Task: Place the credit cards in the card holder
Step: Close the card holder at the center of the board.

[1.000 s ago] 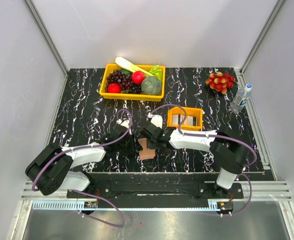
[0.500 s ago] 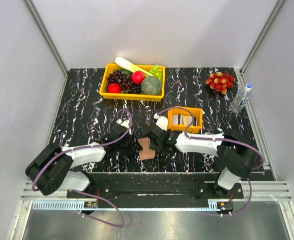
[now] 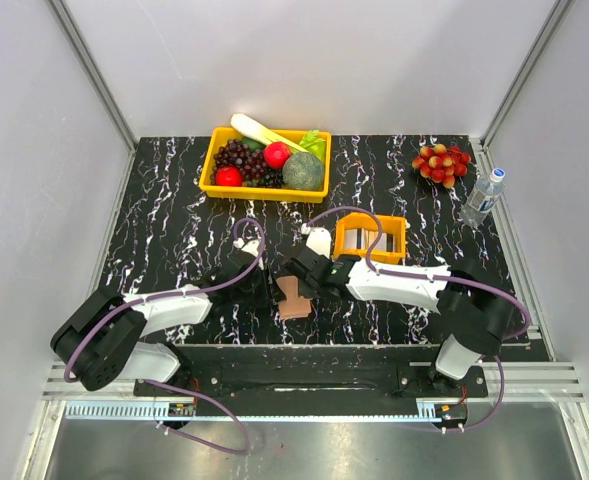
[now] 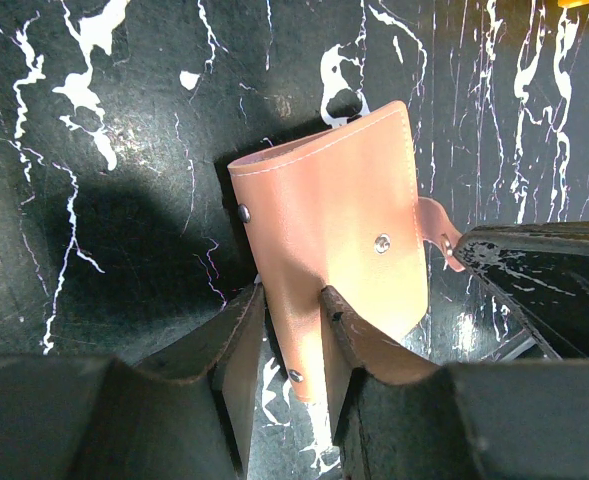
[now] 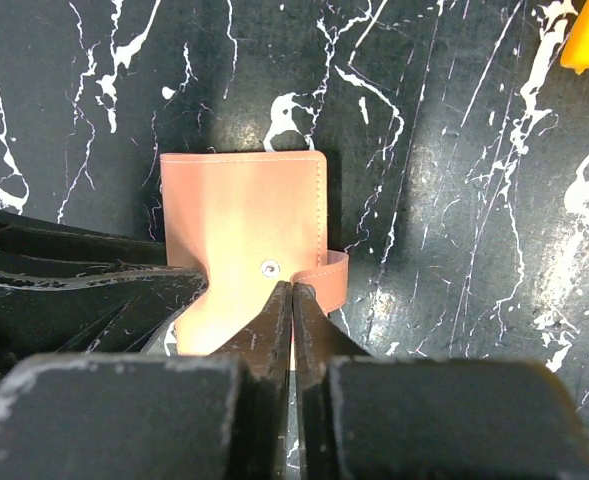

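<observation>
Entry, step in hand: opening the card holder (image 4: 334,220) so its slots can take cards. This is my reading, since the snap tab (image 5: 326,275) wraps round to the cover and the holder looks folded shut. Location: near the front of the black marbled surface (image 3: 174,220), between the two arms, held tilted and low over it; I cannot tell whether its far edge rests there. Left gripper (image 4: 292,335): clamped on the holder's near edge, one finger on each side of the leather. Right gripper (image 5: 292,292): jaws closed flat together, tips at the tab beside the snap stud; I cannot tell whether the tab is pinched between them or merely touched. Credit cards (image 3: 367,240): in the small orange tray (image 3: 402,238), just behind the right arm, and none in the holder as far as I can see. Handling notes: I want the left grip firm, as it is the only anchor. I draw the loose tab away from the stud along its own length, outward rather than upward, or the holder may pivot in the left fingers. Risk: the thin tab may slip from the closed tips; if so, I open narrowly and retake it nearer its root.
</observation>
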